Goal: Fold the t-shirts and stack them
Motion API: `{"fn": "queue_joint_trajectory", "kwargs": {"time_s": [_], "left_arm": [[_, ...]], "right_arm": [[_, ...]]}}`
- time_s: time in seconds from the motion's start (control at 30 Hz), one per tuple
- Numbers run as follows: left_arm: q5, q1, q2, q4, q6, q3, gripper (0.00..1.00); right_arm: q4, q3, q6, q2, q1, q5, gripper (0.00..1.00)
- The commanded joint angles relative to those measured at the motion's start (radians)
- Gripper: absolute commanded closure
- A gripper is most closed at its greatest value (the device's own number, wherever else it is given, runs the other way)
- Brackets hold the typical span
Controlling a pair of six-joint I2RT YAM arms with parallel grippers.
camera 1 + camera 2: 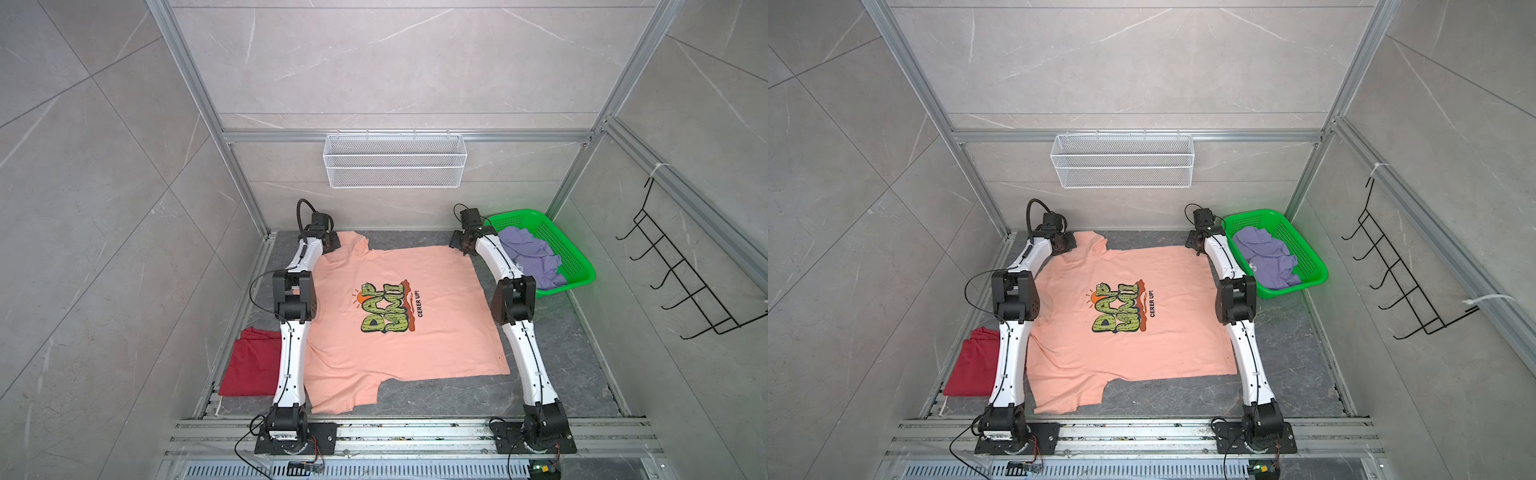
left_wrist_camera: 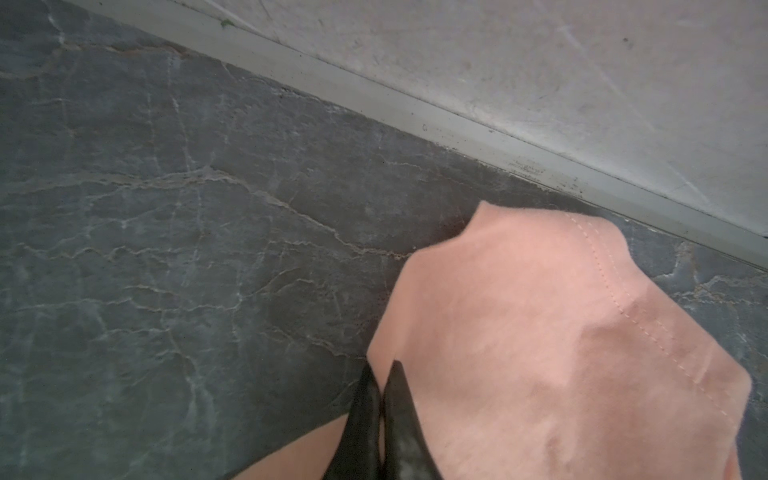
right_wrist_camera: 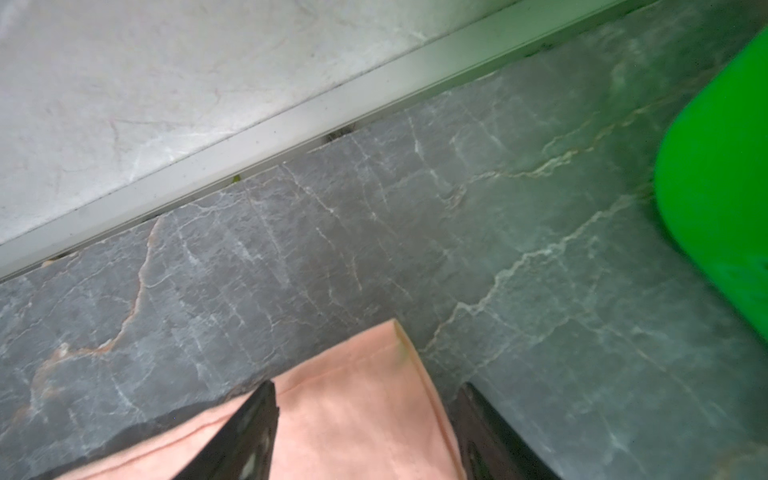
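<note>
In both top views the peach t-shirt (image 1: 436, 274) (image 1: 1163, 270) lies flat in the middle, with the red t-shirt (image 1: 249, 361) near left and the purple t-shirt (image 1: 532, 257) in the green basket (image 1: 584, 270) far right. Left wrist: my left gripper (image 2: 382, 365) pinches the peach sleeve tight. Right wrist: my right gripper (image 3: 370, 386) stands wide around its far-right hem corner.

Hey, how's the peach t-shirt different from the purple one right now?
The peach t-shirt lies spread flat on the table, print up; the purple t-shirt sits crumpled in the green basket. The left gripper is shut on the peach t-shirt; nothing holds the purple t-shirt. Both are unfolded.
</note>
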Motion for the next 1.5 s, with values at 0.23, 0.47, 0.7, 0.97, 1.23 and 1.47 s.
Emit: {"fn": "queue_joint_trajectory", "kwargs": {"time_s": [0.23, 0.47, 0.7, 0.97, 1.23, 1.47], "left_arm": [[0.031, 0.002, -0.072, -0.026, 0.030, -0.063, 1.00], [0.030, 0.002, -0.075, -0.011, 0.035, -0.068, 1.00], [0.007, 0.008, -0.082, 0.043, 0.043, -0.076, 1.00], [0.026, 0.031, -0.191, 0.194, 0.028, -0.187, 1.00], [0.048, 0.048, -0.343, 0.252, 0.045, -0.311, 1.00], [0.002, 0.047, -0.577, 0.328, 0.061, -0.605, 1.00]], "right_arm": [[-0.026, 0.047, 0.034, 0.057, -0.009, -0.096, 0.68], [-0.017, 0.003, 0.024, 0.020, -0.012, -0.030, 0.87], [0.099, -0.089, -0.104, -0.082, -0.011, 0.011, 0.98], [0.192, -0.225, -0.238, -0.218, -0.012, 0.050, 1.00], [0.265, -0.403, -0.278, -0.360, -0.014, 0.051, 1.00], [0.348, -0.648, -0.306, -0.496, -0.020, 0.043, 1.00]]}}
